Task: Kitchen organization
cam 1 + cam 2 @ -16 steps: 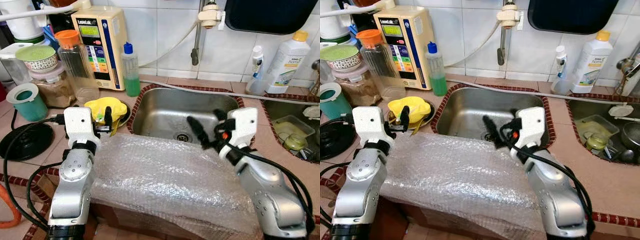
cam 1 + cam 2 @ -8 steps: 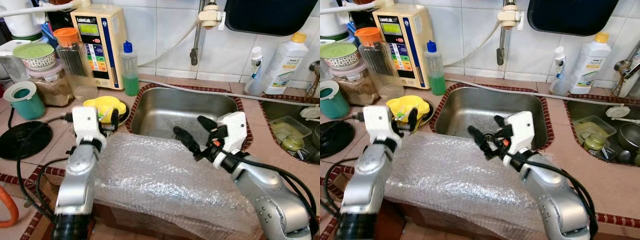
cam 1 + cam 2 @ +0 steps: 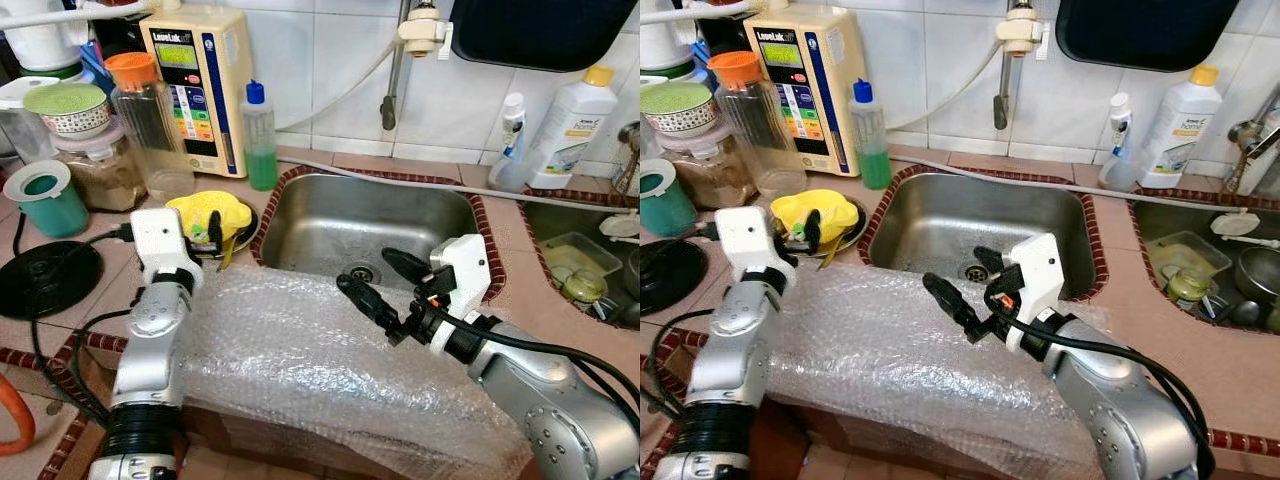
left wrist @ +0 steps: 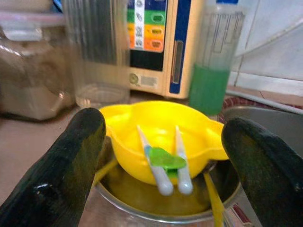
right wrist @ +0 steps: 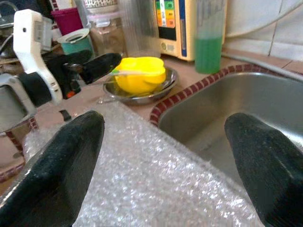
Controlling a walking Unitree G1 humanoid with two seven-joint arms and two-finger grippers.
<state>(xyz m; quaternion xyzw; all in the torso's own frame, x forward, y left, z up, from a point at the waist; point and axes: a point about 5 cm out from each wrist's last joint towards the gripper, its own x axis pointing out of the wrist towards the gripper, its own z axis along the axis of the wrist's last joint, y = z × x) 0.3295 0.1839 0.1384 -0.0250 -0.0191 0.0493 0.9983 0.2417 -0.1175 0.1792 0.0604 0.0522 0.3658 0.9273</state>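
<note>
A big sheet of bubble wrap lay over the front edge of the tiled table, just in front of the steel sink. It was clear and crinkly and covered something boxy underneath. Beside the sink sat a yellow bowl inside a metal dish, with two thin white sticks joined by a green bit lying in it. The left end effector pointed at the yellow bowl with its fingers spread wide and held nothing; the bowl sat between the two black fingertips in the left wrist view. The right end effector hung over the far edge of the bubble wrap near the sink, its fingers also spread wide and empty. Compared with one second earlier, the right end effector had moved toward the robot's left, farther over the bubble wrap, and it had tilted more sideways. The left end effector stayed close to the yellow bowl.
</note>
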